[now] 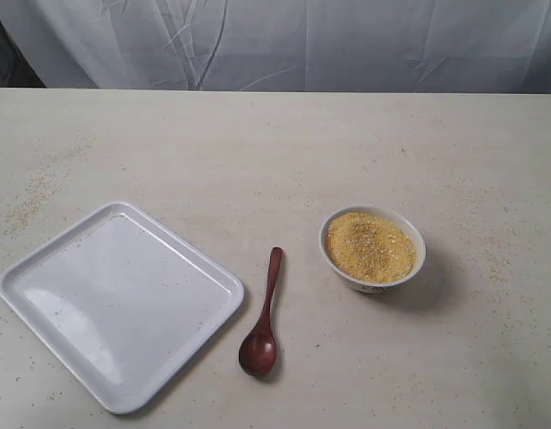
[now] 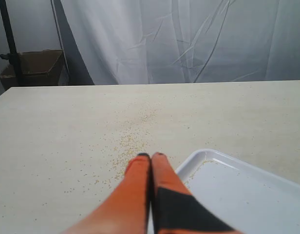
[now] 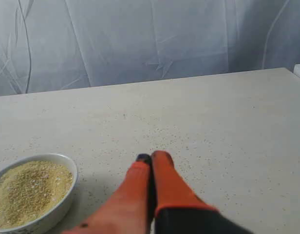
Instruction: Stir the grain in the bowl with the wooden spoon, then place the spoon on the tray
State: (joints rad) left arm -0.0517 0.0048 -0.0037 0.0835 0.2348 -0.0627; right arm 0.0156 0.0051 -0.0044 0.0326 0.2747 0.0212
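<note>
Nothing looks started: my left gripper [image 2: 151,155] and right gripper [image 3: 151,156] are pressed together, empty, with the wooden spoon [image 1: 263,313] untouched between the tray [image 1: 123,304] beside my left and the bowl [image 1: 374,284] of grain [image 1: 369,246] beside my right, so both 2 steps remain.

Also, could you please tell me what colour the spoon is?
The wooden spoon is a glossy, dark reddish-brown; the exterior view shows it best.

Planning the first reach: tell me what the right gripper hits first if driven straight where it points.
Probably nothing near: the right gripper points over open table toward the white curtain, depth unclear; the bowl sits beside that line.
</note>
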